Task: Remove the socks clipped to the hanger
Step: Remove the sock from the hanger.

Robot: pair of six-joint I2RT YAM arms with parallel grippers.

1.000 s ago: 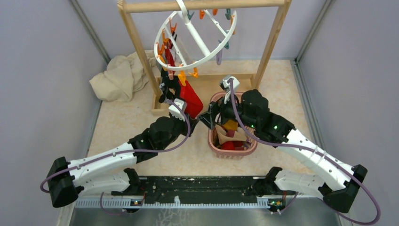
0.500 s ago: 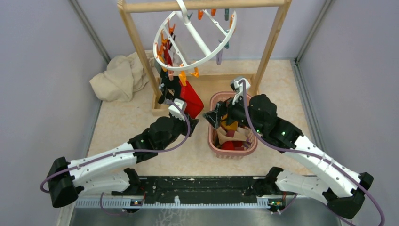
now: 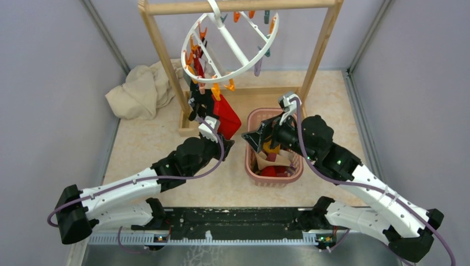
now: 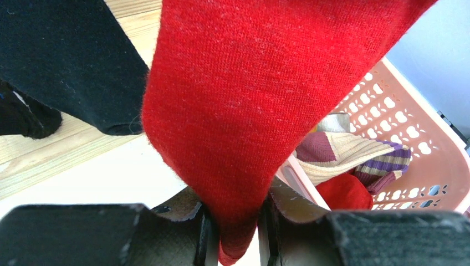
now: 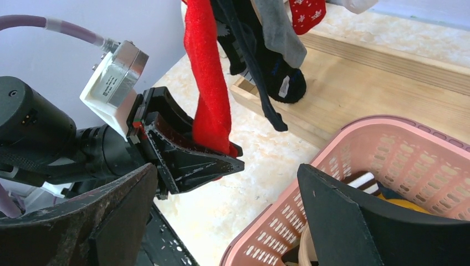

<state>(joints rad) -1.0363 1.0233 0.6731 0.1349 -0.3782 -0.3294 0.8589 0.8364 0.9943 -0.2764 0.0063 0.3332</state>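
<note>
Left wrist view: the left fingers [image 4: 310, 233] are clamped on the lower tip of the red sock [image 4: 249, 100], with a black sock [image 4: 72, 61] hanging just beside it. Only the top view shows the red sock's upper end at an orange clip on the hanger [image 3: 231, 40], which hangs from the wooden rack [image 3: 238, 6]. Right wrist view: the right fingers [image 5: 360, 221] are spread wide and hold nothing, near the rim of the pink basket [image 5: 388, 144], which contains loose socks.

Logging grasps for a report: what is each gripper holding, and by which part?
The left gripper pinches the red sock by its hanging lower tip. The right gripper is open and holds nothing.
</note>
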